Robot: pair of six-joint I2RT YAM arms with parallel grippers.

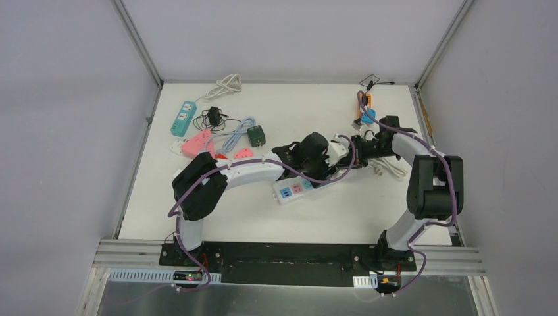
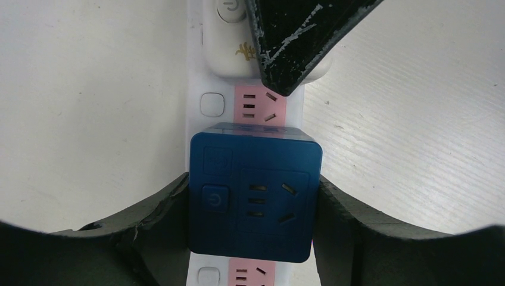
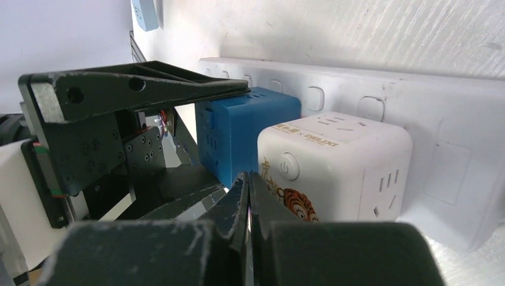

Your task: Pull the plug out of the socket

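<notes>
A blue cube plug (image 2: 255, 196) sits in a white power strip (image 2: 196, 71) with pink sockets. My left gripper (image 2: 255, 199) is shut on the blue cube, one finger on each side. A white cube plug (image 2: 229, 42) with a tiger print sits in the strip just beyond it. My right gripper (image 3: 247, 182) is shut and empty, and its tip (image 2: 286, 59) is in the air by the white cube, near the gap between the two cubes. The right wrist view shows the blue cube (image 3: 250, 131), the white cube (image 3: 333, 161) and the strip (image 3: 452, 119). In the top view both grippers meet over the strip (image 1: 293, 191), and the blue cube is hidden.
At the back left lie a teal power strip (image 1: 184, 118), pink adapters (image 1: 196, 143), a green adapter (image 1: 256, 136), a black charger (image 1: 215, 117) and a white cable (image 1: 225, 85). Orange and blue items (image 1: 366, 112) lie at the back right. A white cord coil (image 1: 388, 168) lies under the right arm.
</notes>
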